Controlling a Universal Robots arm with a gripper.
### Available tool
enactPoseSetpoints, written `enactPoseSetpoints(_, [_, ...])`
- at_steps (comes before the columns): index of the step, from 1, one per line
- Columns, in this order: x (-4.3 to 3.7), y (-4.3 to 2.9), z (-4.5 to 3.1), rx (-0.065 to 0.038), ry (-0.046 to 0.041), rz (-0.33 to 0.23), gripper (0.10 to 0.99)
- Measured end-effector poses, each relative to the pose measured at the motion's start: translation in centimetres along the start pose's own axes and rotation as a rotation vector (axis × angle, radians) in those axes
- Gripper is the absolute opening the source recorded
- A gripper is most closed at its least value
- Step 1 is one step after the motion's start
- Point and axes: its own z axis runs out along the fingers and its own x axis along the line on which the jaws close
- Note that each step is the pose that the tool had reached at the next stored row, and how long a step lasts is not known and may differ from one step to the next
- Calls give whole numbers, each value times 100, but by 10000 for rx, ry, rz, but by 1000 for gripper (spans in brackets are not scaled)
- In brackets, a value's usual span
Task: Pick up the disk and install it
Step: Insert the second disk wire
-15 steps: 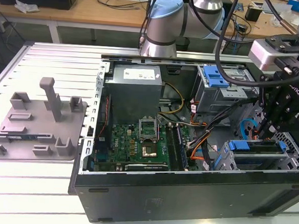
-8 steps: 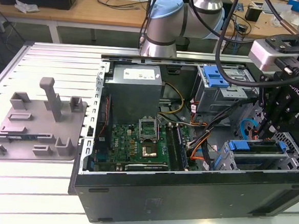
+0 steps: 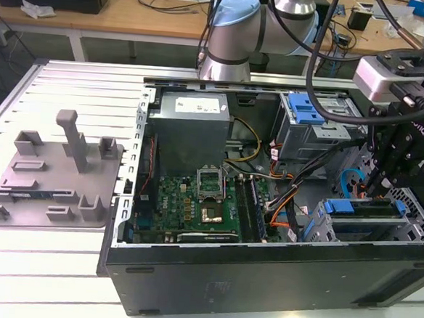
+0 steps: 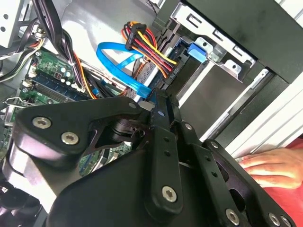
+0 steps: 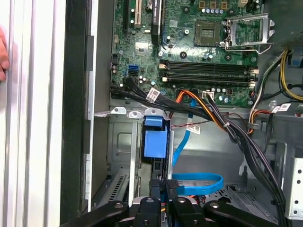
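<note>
The disk (image 3: 354, 207) stands on edge in the drive cage (image 3: 411, 224) at the case's corner on the exterior view's right, its blue rail facing up. In both wrist views its blue end tab (image 5: 155, 142) (image 4: 195, 51) sits in the cage slot. My gripper (image 3: 374, 186) hangs over the disk cage, away from the end that faces the motherboard. The fingers (image 5: 155, 185) are almost shut, most likely on something thin, and close together, as the gripper (image 4: 161, 101) also appears in the second wrist view. Whether the tips touch the disk I cannot tell.
A blue data cable (image 5: 199, 183) and bundled power wires (image 4: 147, 42) run beside the cage. The motherboard (image 3: 194, 201), power supply (image 3: 192, 128) and an upper bay with a blue bracket (image 3: 306, 107) fill the case. A grey fixture (image 3: 50, 177) lies outside. A person's hand (image 4: 265, 163) rests on the table.
</note>
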Motion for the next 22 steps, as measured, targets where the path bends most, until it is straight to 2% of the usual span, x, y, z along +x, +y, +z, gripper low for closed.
enactPoseSetpoints(11, [3,-1,47,1,-21,1,161])
enactPoseSetpoints(22, [14,-6,94,9,-113,5,161])
